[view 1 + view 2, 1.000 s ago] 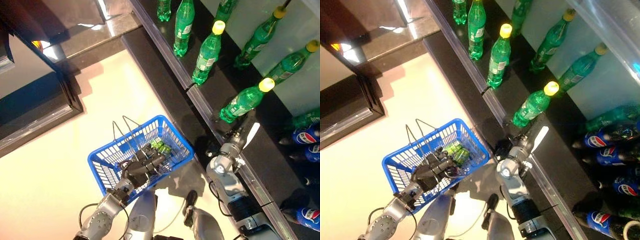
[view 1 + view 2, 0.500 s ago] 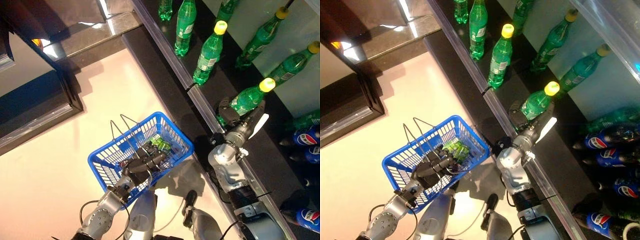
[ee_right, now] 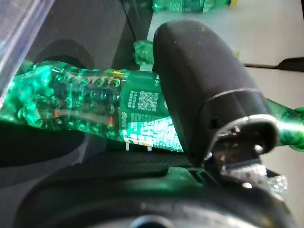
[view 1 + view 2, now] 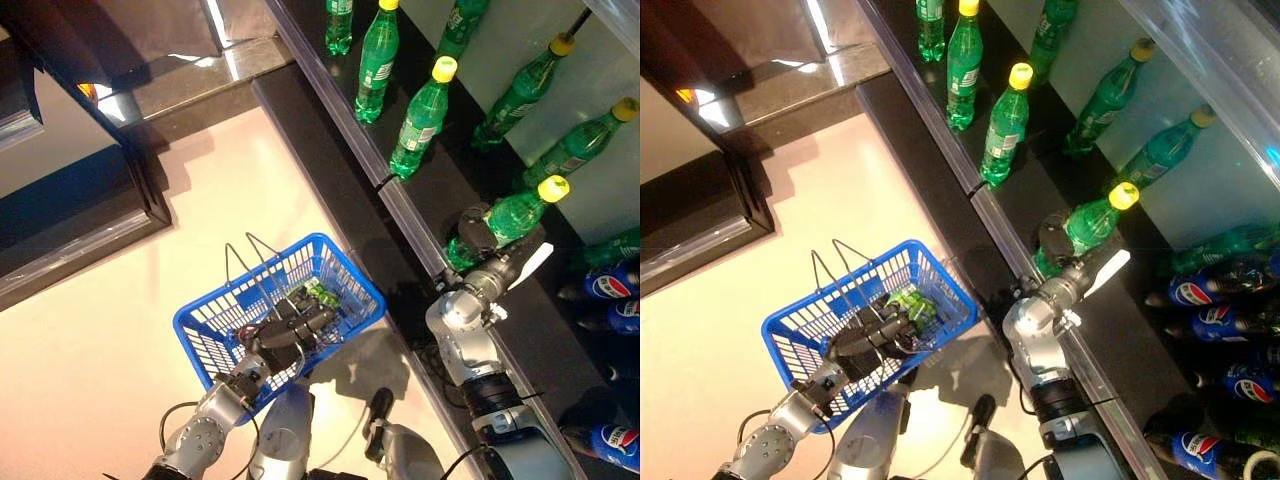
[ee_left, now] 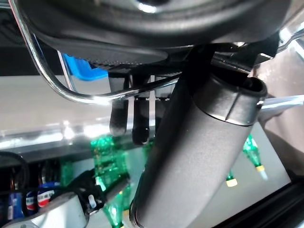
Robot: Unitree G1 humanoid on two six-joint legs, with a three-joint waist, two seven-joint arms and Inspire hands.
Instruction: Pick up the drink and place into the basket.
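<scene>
Closing round the lower body of the green plastic yellow-capped bottle (image 4: 508, 218) on the dark shelf (image 4: 420, 205), the right hand (image 4: 478, 232) sat well right of the blue wire-handled basket (image 4: 215, 325), whose handles the left hand (image 4: 285, 335) clutched.

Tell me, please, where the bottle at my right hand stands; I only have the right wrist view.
Observer: The right hand is closing round the base of a yellow-capped green bottle at the front edge of the shelf. I cannot tell whether it is lifted.
Operator: Where is the basket?
Observer: The blue basket hangs over the floor beside the shelf, from the left hand, which is curled round its wire handle.
Operator: Is it empty?
Observer: No, a green item lies inside.
</scene>
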